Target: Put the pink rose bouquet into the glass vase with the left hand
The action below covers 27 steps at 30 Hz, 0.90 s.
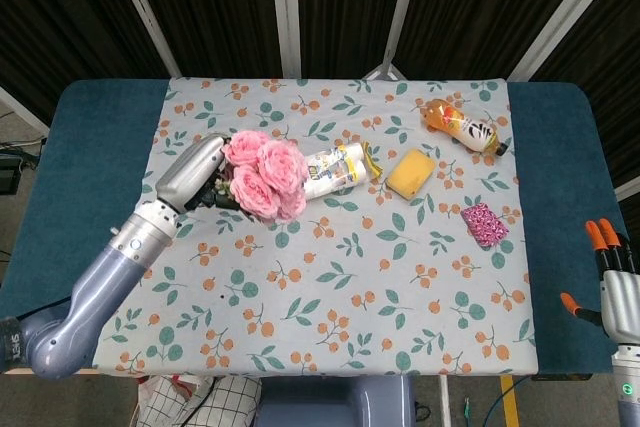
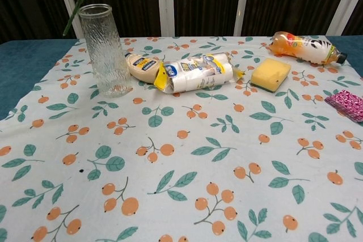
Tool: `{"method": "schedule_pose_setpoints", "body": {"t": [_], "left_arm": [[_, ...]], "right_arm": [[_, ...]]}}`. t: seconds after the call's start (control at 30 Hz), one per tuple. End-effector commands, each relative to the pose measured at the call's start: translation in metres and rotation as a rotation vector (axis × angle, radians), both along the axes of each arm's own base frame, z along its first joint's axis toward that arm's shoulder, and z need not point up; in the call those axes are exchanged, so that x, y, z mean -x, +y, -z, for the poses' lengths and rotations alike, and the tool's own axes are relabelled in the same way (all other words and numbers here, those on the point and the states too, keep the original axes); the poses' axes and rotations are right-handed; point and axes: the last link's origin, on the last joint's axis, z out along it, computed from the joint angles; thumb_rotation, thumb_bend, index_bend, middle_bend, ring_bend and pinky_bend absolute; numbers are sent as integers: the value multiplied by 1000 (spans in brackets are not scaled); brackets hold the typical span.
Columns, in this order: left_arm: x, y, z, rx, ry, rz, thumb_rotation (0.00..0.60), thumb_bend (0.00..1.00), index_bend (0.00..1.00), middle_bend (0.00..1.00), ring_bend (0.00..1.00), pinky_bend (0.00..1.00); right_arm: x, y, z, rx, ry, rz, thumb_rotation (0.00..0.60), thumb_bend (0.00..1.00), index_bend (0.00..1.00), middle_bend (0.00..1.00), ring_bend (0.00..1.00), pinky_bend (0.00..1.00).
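The left hand [image 1: 195, 172] holds the pink rose bouquet [image 1: 264, 175] in the air, its fingers wrapped around the leafy base of the bunch. In the head view the blooms point toward the middle of the table and cover the spot where the glass vase stands, so the vase cannot be seen there. In the chest view only the green leaves and a thin stem of the bouquet show at the top edge, hanging just above the mouth of the glass vase [image 2: 104, 49]; the stem runs down past the left side of the rim, outside the glass. The vase stands upright on the flowered tablecloth [image 2: 227, 157] and holds nothing.

Just to the right of the vase lies a squeeze bottle with a yellow label [image 2: 143, 66] on its side, touching a plastic-wrapped pack of white rolls [image 2: 195, 73]. A yellow sponge [image 2: 270, 73] sits further right, apart from the pack. An orange drink bottle [image 2: 305, 47] lies on its side near the far right corner, and a pink patterned pouch [image 2: 348, 104] rests at the right edge of the cloth.

The right hand [image 1: 615, 282] hangs off the right side of the table, well away from everything, with its orange-tipped fingers spread and nothing in them
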Motion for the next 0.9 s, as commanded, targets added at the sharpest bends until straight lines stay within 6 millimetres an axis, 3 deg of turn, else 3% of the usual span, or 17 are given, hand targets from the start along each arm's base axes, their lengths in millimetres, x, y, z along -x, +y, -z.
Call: {"method": "schedule_pose_setpoints", "body": {"t": [0.03, 0.37, 0.67, 0.9], "left_arm": [[-14, 27, -4, 28, -89, -9, 600, 442, 513, 478, 342, 389], [-20, 78, -1, 16, -146, -38, 600, 442, 513, 478, 342, 389], [-28, 101, -1, 2, -151, -41, 600, 442, 513, 477, 341, 386], [-11, 107, 9, -1, -121, -66, 600, 442, 514, 474, 339, 382]], "right_arm": [[1, -1, 1, 5, 3, 18, 600, 213, 17, 0, 35, 75], [7, -5, 4, 10, 29, 58, 600, 213, 17, 0, 35, 76], [12, -11, 7, 3, 38, 79, 600, 213, 17, 0, 35, 75], [13, -14, 11, -6, 32, 80, 600, 213, 17, 0, 35, 76]]}}
